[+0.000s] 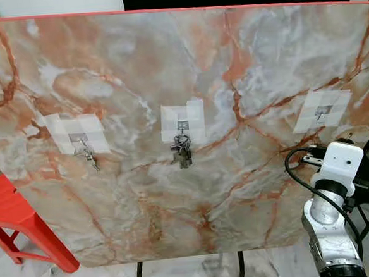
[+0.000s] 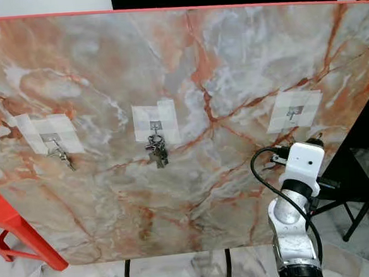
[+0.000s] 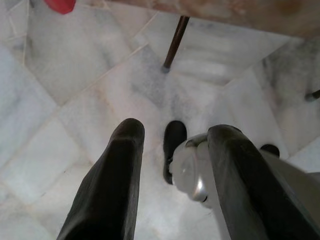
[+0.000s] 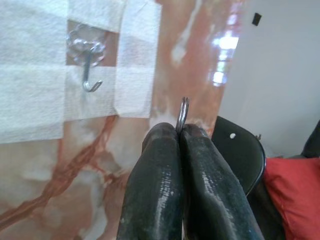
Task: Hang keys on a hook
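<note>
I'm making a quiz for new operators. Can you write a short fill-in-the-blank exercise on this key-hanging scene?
1. The marble board carries ___ taped hooks.
2. The only hook with nothing hanging on it is the ___ one, as the robot sees it.
3. The right pincer is shut on a key ___.
4. The left pincer points down at the ___.

Missing words: three; right; ring; floor

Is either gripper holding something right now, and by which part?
The right gripper pinches a key ring by its lower edge; the left gripper is open and holds nothing.
</note>
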`<state>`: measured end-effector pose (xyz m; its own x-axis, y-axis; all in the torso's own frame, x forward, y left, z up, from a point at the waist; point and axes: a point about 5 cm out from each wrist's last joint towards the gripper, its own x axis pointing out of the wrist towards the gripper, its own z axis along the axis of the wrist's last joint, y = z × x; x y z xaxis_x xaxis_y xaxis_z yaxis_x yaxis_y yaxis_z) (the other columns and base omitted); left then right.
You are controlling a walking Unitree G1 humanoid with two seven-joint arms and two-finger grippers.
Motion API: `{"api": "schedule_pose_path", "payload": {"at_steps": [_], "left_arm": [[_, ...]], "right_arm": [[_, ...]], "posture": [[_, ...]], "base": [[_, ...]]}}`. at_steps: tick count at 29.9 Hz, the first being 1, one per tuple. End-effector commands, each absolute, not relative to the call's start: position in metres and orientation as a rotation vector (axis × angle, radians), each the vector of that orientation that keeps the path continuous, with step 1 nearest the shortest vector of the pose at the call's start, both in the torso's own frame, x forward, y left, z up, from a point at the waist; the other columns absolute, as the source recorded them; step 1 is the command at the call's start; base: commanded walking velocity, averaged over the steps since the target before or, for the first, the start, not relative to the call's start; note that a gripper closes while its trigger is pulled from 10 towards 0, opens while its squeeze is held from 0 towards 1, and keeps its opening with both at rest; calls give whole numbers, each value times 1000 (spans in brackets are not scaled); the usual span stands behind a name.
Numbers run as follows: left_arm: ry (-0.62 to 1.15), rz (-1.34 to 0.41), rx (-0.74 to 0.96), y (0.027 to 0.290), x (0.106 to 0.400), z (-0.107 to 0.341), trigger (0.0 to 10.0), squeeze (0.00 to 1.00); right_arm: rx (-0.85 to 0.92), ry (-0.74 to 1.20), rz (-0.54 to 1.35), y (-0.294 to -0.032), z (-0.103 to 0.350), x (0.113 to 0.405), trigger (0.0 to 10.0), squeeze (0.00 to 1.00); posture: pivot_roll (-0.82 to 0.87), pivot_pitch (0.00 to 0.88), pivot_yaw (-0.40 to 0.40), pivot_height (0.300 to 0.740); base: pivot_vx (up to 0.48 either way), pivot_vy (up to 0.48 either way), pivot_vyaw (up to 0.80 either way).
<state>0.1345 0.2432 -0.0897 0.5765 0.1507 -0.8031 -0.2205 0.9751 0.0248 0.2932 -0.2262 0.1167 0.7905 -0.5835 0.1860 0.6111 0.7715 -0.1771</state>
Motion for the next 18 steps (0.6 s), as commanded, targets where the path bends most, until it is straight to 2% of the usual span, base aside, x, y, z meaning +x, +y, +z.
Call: {"api": "schedule_pose_path", "payload": {"at_steps": [1, 8, 15, 18], "left_arm": [[940, 234, -79, 253, 129, -89, 10000, 0], [933, 239, -81, 255, 132, -88, 10000, 0], [930, 213, -88, 233, 142, -90, 10000, 0], [931, 212, -89, 231, 142, -91, 10000, 0]], "right_arm": [[-258, -148, -636, -224, 126, 298, 10000, 0], [-295, -118, -613, -222, 127, 305, 10000, 0], [-317, -121, -594, -219, 132, 313, 10000, 0], [-322, -112, -588, -218, 132, 315, 10000, 0]], "posture": [[41, 0, -56, 735], [42, 0, -57, 735], [42, 0, -56, 735], [43, 0, -56, 735]], "base": [[0, 0, 0], [0, 0, 0], [0, 0, 0], [0, 0, 0]]}}
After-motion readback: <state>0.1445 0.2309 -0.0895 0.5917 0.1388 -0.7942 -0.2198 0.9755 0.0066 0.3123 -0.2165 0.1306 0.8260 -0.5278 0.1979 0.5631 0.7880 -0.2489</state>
